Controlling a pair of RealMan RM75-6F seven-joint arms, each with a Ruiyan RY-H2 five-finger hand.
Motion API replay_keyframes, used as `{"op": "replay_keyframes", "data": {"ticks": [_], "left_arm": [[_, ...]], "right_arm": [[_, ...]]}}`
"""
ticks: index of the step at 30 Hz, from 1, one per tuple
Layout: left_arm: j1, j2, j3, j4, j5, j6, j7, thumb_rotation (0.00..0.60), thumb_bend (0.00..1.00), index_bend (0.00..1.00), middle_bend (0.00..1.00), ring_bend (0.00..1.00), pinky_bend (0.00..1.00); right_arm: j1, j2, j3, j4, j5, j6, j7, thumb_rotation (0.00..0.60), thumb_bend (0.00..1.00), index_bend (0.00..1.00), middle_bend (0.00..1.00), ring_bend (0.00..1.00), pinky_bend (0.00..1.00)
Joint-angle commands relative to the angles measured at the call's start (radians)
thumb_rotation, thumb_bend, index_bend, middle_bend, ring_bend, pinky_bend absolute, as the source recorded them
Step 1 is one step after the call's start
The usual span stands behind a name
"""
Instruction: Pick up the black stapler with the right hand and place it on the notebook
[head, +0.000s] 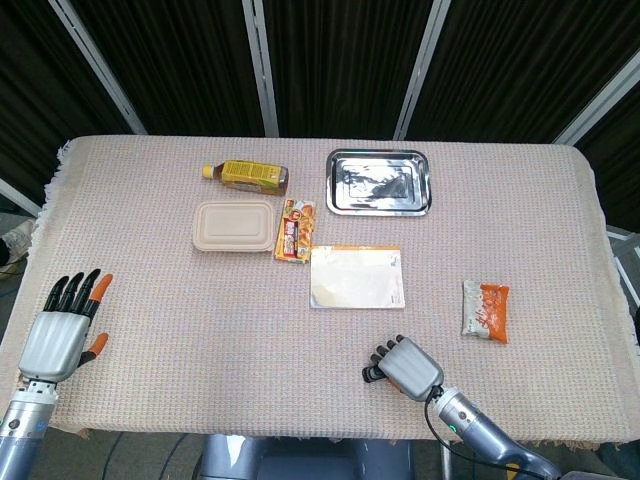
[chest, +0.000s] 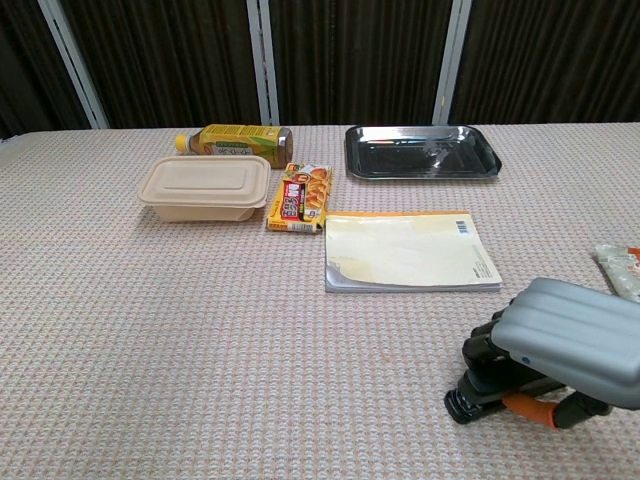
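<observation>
Overhead, the head view shows a table (head: 150, 330) covered by a beige woven cloth whose frayed fringe shows along the left and near edges, with black curtains and pale slanted poles behind it. The far half holds a yellow bottle (head: 246, 176) lying on its side, a tan lidded box (head: 234, 225) just near of it, a snack packet (head: 294, 230) beside the box, and a metal tray (head: 379, 182) to the right. The notebook (head: 357, 277) lies flat near the middle, well apart from an orange-and-white pouch (head: 485, 310) toward the right edge. Bare cloth stretches across the whole near-left area. The left hand (head: 62, 331) hangs at the near-left corner with its fingers straight and spread, holding nothing. The right hand (head: 403, 366) sits low at the near edge, just near of the notebook, fingers curled down over something dark that this view hides.

From the chest view, the right hand (chest: 560, 350) is at the near right, its grey back up and its dark fingers and orange-tipped thumb wrapped around the black stapler (chest: 478, 392), whose front end pokes out to the left and rests on the cloth. The notebook (chest: 408, 251) lies just beyond it, not touching. A wide strip of bare cloth runs leftward from the stapler, with the box (chest: 206, 188), bottle (chest: 238, 139), packet (chest: 302, 198) and tray (chest: 421, 151) all farther back.
</observation>
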Motion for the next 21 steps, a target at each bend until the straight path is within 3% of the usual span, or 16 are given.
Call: {"op": "replay_keyframes", "data": {"ticks": [1, 11, 21], "left_arm": [[0.000, 0.000, 0.000, 0.000, 0.001, 0.000, -0.001, 0.600, 0.30, 0.00, 0.00, 0.00, 0.07], [0.001, 0.000, 0.001, 0.000, 0.002, 0.004, -0.003, 0.600, 0.30, 0.00, 0.00, 0.00, 0.07], [-0.007, -0.006, -0.014, 0.007, -0.040, -0.017, 0.007, 0.600, 0.30, 0.00, 0.00, 0.00, 0.07]], "right_arm": [[0.001, 0.012, 0.004, -0.022, 0.001, 0.013, -0.025, 0.600, 0.57, 0.69, 0.49, 0.55, 0.66], [0.027, 0.040, 0.037, -0.096, 0.026, 0.007, -0.096, 0.600, 0.57, 0.69, 0.49, 0.56, 0.66], [0.148, 0.031, 0.159, -0.100, 0.135, -0.109, -0.113, 0.600, 0.57, 0.69, 0.49, 0.56, 0.66]]}}
